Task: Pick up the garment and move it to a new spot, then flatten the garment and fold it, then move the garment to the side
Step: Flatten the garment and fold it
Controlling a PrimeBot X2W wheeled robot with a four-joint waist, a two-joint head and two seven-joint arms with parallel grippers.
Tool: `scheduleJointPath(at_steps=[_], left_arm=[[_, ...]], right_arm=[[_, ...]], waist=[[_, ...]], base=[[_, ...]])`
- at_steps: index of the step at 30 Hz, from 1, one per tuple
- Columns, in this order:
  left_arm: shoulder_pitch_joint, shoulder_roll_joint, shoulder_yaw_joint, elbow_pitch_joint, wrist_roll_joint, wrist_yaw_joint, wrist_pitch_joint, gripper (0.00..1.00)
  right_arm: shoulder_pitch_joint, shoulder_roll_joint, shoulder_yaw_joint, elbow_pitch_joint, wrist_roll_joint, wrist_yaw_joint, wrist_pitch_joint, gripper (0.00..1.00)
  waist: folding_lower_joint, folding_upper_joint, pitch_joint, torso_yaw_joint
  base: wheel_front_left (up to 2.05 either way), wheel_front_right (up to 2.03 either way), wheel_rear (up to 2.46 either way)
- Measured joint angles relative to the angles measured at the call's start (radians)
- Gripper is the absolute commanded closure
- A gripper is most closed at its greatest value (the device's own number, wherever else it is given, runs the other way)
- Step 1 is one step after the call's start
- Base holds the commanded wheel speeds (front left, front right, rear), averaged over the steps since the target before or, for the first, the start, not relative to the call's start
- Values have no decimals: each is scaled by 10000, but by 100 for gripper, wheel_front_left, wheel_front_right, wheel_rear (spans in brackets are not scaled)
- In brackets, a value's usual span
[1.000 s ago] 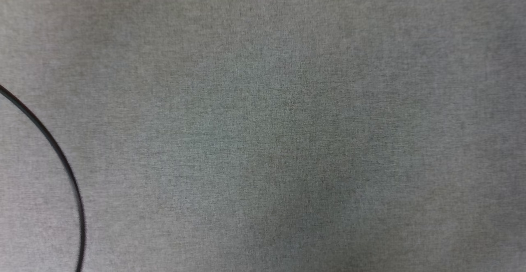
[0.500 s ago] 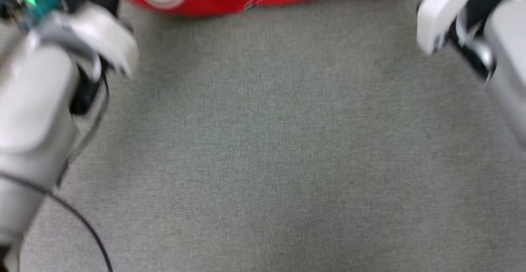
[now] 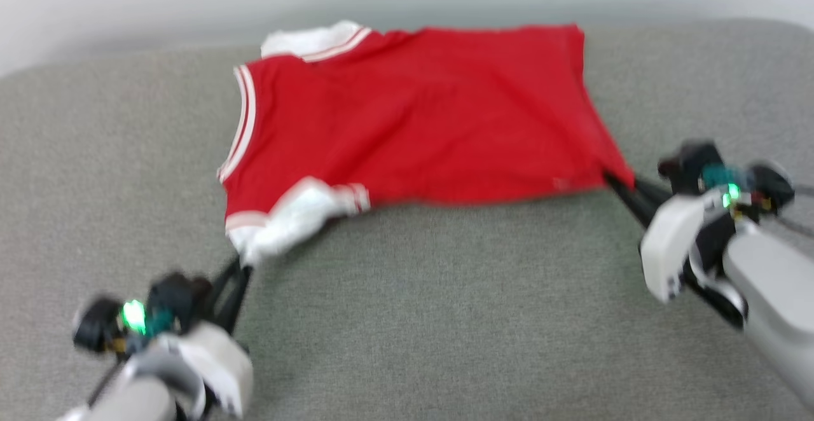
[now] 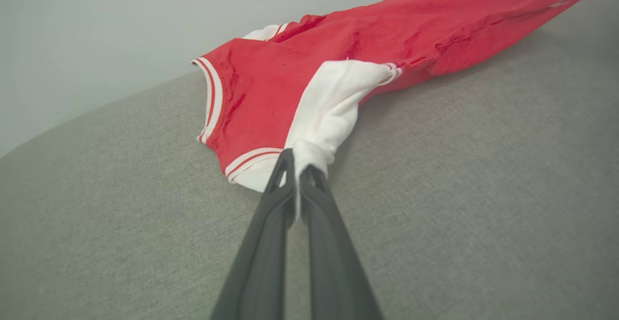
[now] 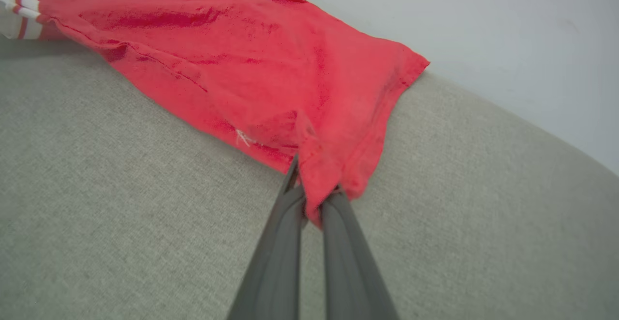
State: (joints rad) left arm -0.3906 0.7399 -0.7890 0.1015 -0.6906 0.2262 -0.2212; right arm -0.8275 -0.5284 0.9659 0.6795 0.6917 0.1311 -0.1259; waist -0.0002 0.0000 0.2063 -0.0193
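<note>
**Garment: stretch it flat, evenly**

It lies spread by the counter's far edge. The left tool is clamped on a white sleeve, and the right tool on the red hem corner. Draw both apart, low and level, so the near edge straightens and the bunched sleeve opens.

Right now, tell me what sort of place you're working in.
Probably an indoor garment-folding station: a broad grey fabric-covered surface, a plain pale wall behind it, and a red garment spread on top.
</note>
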Motion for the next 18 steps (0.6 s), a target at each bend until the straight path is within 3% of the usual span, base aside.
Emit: scheduleJointPath(at_steps=[8, 18], left_arm=[[2747, 265, -378, -1221, -773, 968, -15, 100], [5233, 173, -926, -1950, -1499, 1662, -100, 100]], right_arm=[[2516, -963, 196, -1016, 420, 0, 46, 100], [5349, -2111, -518, -2452, 616, 2, 477, 100]], waist=[[-1, 0, -1122, -12], [-1, 0, -2035, -6]], base=[[0, 0, 0], [0, 0, 0]])
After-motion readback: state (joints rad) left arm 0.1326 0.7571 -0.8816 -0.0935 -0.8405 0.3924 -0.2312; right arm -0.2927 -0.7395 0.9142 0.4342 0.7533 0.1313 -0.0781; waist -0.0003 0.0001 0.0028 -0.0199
